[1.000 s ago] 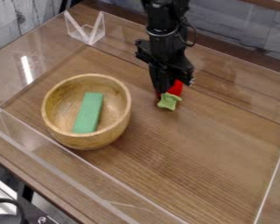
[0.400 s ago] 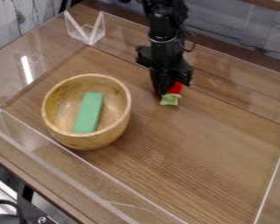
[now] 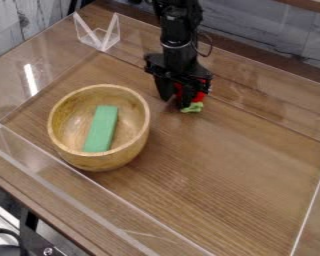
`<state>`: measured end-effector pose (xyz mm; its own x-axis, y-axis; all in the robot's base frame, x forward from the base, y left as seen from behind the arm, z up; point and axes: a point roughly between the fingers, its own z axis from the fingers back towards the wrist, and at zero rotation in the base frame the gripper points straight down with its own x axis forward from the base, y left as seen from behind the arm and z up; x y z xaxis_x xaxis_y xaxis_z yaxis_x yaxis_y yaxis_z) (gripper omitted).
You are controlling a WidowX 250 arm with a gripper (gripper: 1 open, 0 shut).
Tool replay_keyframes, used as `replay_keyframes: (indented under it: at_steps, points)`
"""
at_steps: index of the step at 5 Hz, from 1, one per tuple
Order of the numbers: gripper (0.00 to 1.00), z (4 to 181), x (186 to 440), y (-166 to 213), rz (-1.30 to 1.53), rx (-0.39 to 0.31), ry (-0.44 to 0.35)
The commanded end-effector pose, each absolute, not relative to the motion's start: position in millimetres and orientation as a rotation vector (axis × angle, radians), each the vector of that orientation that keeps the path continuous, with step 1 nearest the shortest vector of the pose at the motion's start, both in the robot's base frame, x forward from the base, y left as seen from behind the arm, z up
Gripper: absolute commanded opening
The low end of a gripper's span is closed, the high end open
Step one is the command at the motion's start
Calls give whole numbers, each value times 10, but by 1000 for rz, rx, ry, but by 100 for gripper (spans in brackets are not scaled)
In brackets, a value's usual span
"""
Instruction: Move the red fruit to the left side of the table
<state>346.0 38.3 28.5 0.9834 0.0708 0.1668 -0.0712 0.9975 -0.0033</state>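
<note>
bowl (image 3: 99,126): round wooden bowl on the left half of the table, a flat green block (image 3: 101,128) lying inside it – not part of this job, only something to stay clear of.
gripper (image 3: 183,97): pointing straight down just right of the bowl, low over the wood. its jaws are one on each side of the fruit; whether the pads touch the fruit cannot be told from this view.
red fruit (image 3: 194,103): small, red with a green cap, resting on the table at the gripper tip, partly hidden by the fingers – near the middle of the table, a little toward the back.
step in hand, as judged: the grasp. best done by closing fully, then lifting straight up so no finger drags or tips the fruit.
risk: a small rounded toy may roll if freed; a sideways move could knock it loose.
table (image 3: 243,180): brown wood grain, bare to the right and front.
walls (image 3: 69,215): low clear acrylic along the table edges.
</note>
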Motion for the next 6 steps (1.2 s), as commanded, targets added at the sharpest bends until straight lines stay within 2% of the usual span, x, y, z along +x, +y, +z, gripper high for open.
replay_keyframes:
  at_steps: [1,2,4,5,6]
  points:
    - [100,438,3442,331,140,-12,-219]
    - [0,437,3340,229,102,-21,-230]
    - [0,1007,3343,389,124,-61,-293]
    - [0,1239,3301,631,167,-63,-320]
    - [0,1283,3202,1009,269,-46,-331]
